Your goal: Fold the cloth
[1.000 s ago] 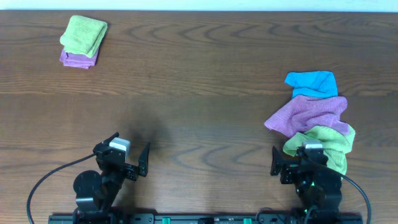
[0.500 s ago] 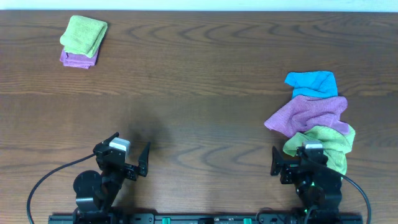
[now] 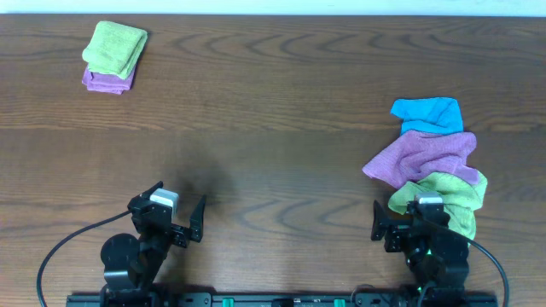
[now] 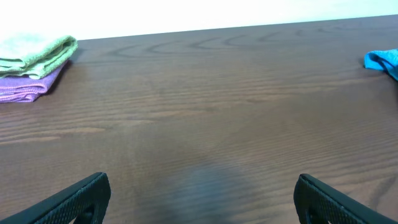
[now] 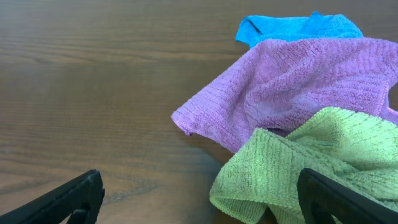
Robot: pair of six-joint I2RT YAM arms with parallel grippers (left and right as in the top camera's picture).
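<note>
The lime-green cloth (image 3: pixel 452 192) lies crumpled at the near end of a pile at the right of the table. No white tag shows on it. In the right wrist view, its near corner (image 5: pixel 311 162) sits between my right fingers, close to the right one. My right gripper (image 3: pixel 418 217) (image 5: pixel 199 199) is open and raised over the cloth's left edge. My left gripper (image 3: pixel 181 203) (image 4: pixel 202 199) is open and empty over bare table at the front left, far from the cloth.
A crumpled purple cloth (image 3: pixel 422 153) (image 5: pixel 292 81) lies partly under the green one, with a blue cloth (image 3: pixel 426 113) (image 5: pixel 298 26) behind it. At the far left, a second lime-green cloth (image 3: pixel 117 47) (image 4: pixel 37 50) lies folded on a folded purple cloth (image 3: pixel 107 81) (image 4: pixel 28 84).
</note>
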